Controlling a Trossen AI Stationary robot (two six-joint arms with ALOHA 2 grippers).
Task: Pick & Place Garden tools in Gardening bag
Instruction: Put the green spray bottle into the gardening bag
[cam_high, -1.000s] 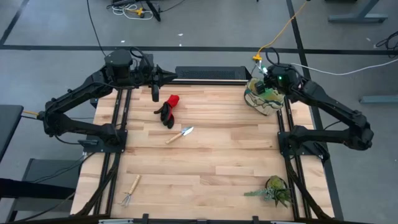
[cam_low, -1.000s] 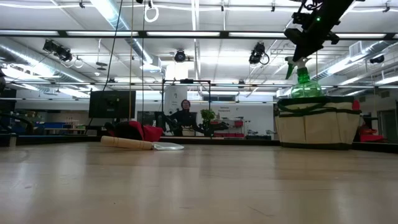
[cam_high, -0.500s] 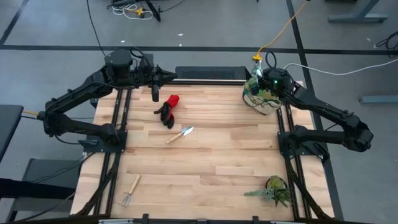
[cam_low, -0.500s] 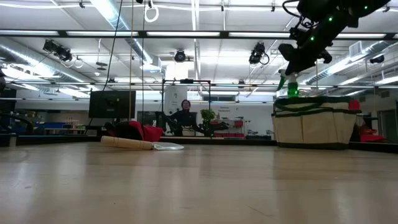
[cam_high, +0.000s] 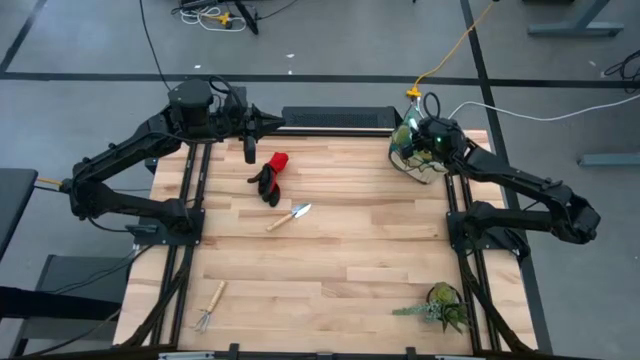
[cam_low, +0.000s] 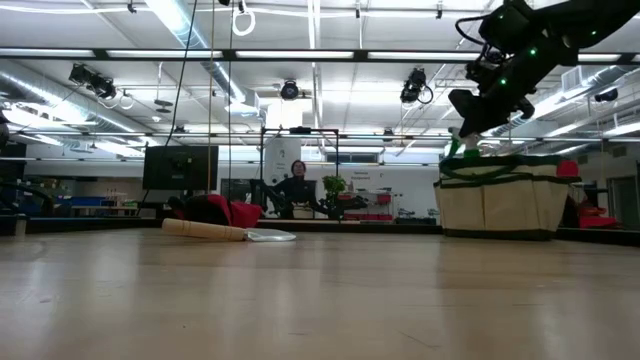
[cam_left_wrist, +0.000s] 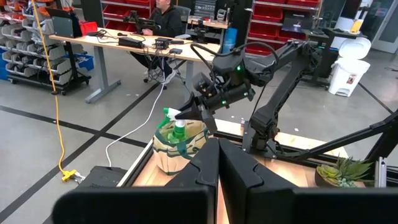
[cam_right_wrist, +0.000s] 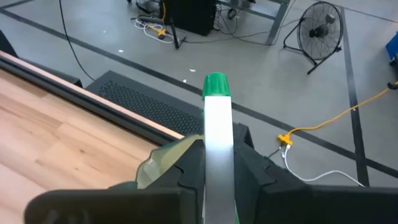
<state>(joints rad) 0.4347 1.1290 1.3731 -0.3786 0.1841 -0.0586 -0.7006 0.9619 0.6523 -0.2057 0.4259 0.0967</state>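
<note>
Right hand (cam_right_wrist: 216, 163): green piece (cam_right_wrist: 217, 118) upright

The gardening bag (cam_high: 418, 158) sits at the counter's (cam_high: 330, 270) far right corner, with the right hand (cam_high: 425, 135) directly above it, closed on a plastic bottle (cam_right_wrist: 217, 143). The gloves (cam_high: 271, 176) lie toward the far left, the trowel (cam_high: 290, 216) just in front of them. The little rake (cam_high: 209, 306) lies at the near left corner, the leafy plant (cam_high: 442, 306) at the near right. The left hand (cam_high: 268, 123) hangs over the far edge behind the gloves.
</note>
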